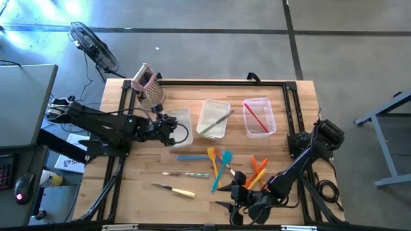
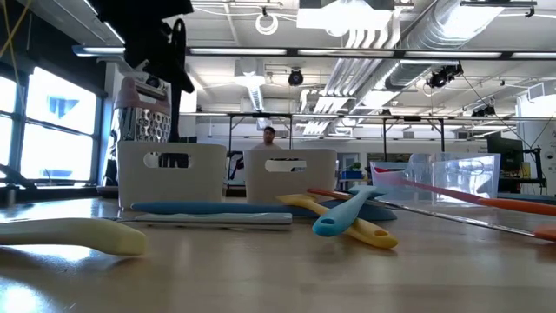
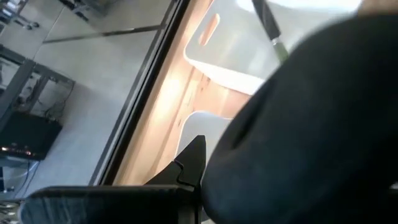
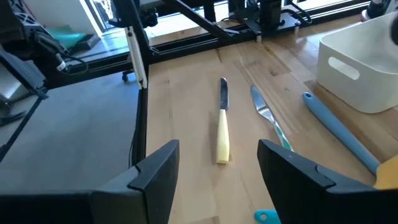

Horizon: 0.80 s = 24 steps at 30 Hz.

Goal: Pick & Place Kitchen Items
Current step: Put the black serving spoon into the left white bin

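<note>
My left gripper (image 1: 168,128) hangs over the left white bin (image 1: 182,116) and seems shut on a black ladle (image 1: 186,133), which shows as a big dark shape in the left wrist view (image 3: 311,124). My right gripper (image 1: 239,200) is open and empty near the table's near edge. In the right wrist view (image 4: 214,168) it faces a yellow-handled knife (image 4: 222,134) that lies flat on the table. Blue, yellow and orange spatulas (image 1: 221,165) and a second knife (image 1: 186,174) lie flat on the table between the arms. My left gripper is shut on the black ladle, but the ladle's own dark bulk (image 3: 298,143) hides the place of contact. One finger (image 3: 193,163) shows beside it. The ladle is lifted clear above the left bin.
The middle bin (image 1: 203,112) holds a green-handled knife. The right bin (image 1: 273,115) holds a red spatula (image 1: 256,118). A metal box grater with a pink handle (image 1: 149,86) stands at the far left. A long blue utensil (image 1: 192,156) lies before the bins.
</note>
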Available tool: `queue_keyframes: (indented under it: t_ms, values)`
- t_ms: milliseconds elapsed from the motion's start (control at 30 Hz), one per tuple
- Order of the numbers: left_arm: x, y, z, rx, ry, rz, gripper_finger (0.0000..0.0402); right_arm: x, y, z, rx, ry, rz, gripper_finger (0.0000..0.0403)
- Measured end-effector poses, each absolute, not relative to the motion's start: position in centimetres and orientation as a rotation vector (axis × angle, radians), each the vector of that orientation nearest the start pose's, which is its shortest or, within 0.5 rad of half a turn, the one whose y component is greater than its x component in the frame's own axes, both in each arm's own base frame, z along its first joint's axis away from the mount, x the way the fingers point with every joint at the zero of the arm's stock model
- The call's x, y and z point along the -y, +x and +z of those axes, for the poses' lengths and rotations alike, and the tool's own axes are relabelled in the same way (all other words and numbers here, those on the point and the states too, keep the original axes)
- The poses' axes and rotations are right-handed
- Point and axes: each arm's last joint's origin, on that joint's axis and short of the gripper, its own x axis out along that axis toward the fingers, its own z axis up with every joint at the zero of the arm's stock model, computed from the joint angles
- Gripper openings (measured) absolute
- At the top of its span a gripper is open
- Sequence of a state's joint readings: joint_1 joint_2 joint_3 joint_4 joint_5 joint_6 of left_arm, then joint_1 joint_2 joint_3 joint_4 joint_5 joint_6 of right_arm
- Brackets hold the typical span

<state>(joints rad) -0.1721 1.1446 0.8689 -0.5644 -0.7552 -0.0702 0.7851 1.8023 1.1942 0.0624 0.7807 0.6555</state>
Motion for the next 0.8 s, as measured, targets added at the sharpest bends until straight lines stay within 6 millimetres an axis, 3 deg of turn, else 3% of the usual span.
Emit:
queue_keyframes:
  t_ms: [467,800]
  values:
    - [-3.5,22.6,24.6,-0.736,0.276,0.580,0.0054,-26.2,29.1,22.3,-0.371,0.252,-0.120,0.0211]
    - [-6.3,22.5,24.3,-0.677,0.270,0.621,0.0054,-25.8,29.5,22.3,-0.372,0.204,-0.127,0.0211]
